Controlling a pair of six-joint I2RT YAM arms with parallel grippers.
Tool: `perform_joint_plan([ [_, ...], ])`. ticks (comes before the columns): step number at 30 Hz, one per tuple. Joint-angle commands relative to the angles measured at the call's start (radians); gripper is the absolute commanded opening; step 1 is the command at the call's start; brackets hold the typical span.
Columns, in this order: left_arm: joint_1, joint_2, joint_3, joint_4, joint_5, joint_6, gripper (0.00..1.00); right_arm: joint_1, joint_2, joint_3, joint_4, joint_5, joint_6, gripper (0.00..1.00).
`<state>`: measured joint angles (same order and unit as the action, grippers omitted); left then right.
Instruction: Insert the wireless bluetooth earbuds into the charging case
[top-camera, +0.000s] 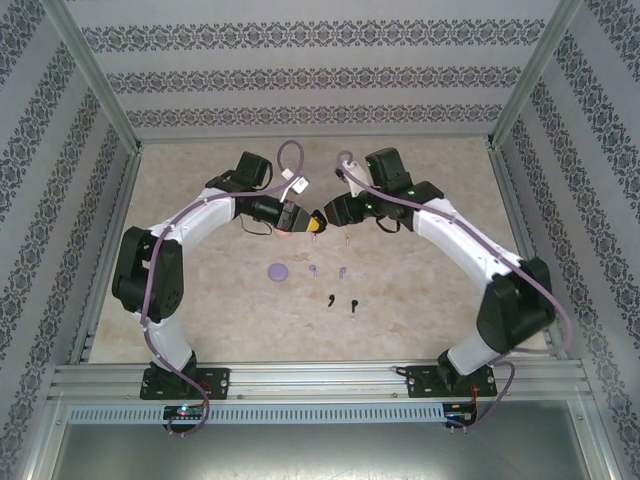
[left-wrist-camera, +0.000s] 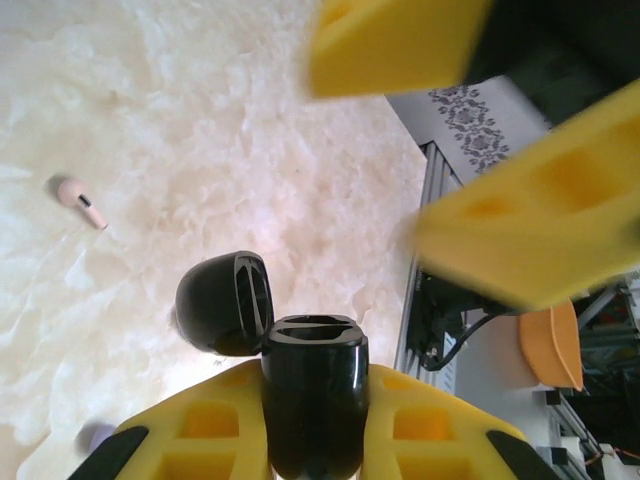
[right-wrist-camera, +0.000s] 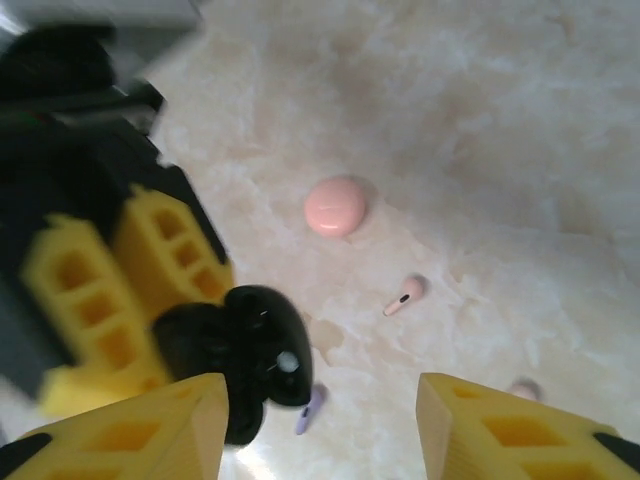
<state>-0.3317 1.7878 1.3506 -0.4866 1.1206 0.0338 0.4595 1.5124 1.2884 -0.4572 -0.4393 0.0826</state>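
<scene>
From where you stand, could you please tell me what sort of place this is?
Probably a robot test cell, not a home: an aluminium frame boxes in a marble-look tabletop, patterned panels serve as walls, and the left arm and right arm are bolted to its front.

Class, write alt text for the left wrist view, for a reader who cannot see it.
The left gripper grips an open black charging case, lid flipped back, between its yellow fingers. The right gripper, blurred, stands open at upper right, and a pale pink earbud lies on the marbled table at left.
</scene>
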Motion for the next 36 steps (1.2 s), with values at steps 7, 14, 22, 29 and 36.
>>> perform_joint_plan([
  [7,0.013,-0.227,-0.186,0.355,-0.284,-0.182,0.0,-0.015,-0.301,-0.246,-0.054,0.145,0.288,0.58],
  [14,-0.008,-0.376,-0.427,0.698,-0.569,-0.251,0.0,0.076,-0.313,-0.371,-0.081,0.284,0.504,0.58],
  [22,-0.023,-0.483,-0.607,0.887,-0.797,-0.335,0.0,0.24,-0.168,-0.358,-0.107,0.405,0.656,0.58],
  [29,-0.023,-0.521,-0.669,1.011,-0.865,-0.395,0.0,0.365,-0.002,-0.276,-0.143,0.504,0.791,0.56],
  [36,-0.023,-0.541,-0.697,1.115,-0.743,-0.318,0.0,0.435,0.116,-0.2,-0.2,0.594,0.875,0.51],
])
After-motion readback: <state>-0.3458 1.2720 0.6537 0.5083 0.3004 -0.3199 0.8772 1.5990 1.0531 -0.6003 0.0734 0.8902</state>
